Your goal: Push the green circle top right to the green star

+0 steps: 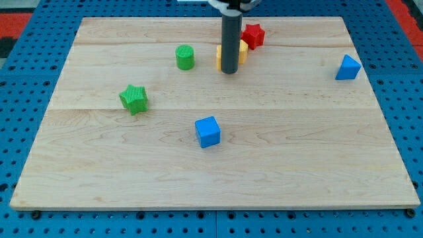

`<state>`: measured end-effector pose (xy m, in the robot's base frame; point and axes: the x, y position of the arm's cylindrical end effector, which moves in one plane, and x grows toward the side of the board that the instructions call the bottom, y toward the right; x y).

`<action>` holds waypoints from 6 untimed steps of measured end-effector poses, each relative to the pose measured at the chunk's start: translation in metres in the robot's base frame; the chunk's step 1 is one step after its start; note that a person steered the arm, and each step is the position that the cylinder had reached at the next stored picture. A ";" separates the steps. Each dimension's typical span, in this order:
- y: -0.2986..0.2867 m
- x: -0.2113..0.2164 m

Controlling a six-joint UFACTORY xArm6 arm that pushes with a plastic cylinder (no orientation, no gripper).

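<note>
Green circle: target block, upper centre-left of the frame, already up and right of the green star nearer the bottom. Farther right, my tip rests apart from it, touching nothing green, fronting a yellow block and red star.

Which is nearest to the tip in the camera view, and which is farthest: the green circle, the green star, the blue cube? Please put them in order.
Measured from my tip:
1. Green circle, just to the view's left of it.
2. Blue cube, below it, toward the view's bottom.
3. Green star, far to the view's left and lower.
</note>
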<state>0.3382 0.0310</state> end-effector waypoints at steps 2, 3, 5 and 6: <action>-0.010 -0.006; -0.037 0.001; -0.142 -0.020; -0.135 -0.073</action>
<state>0.2657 -0.1043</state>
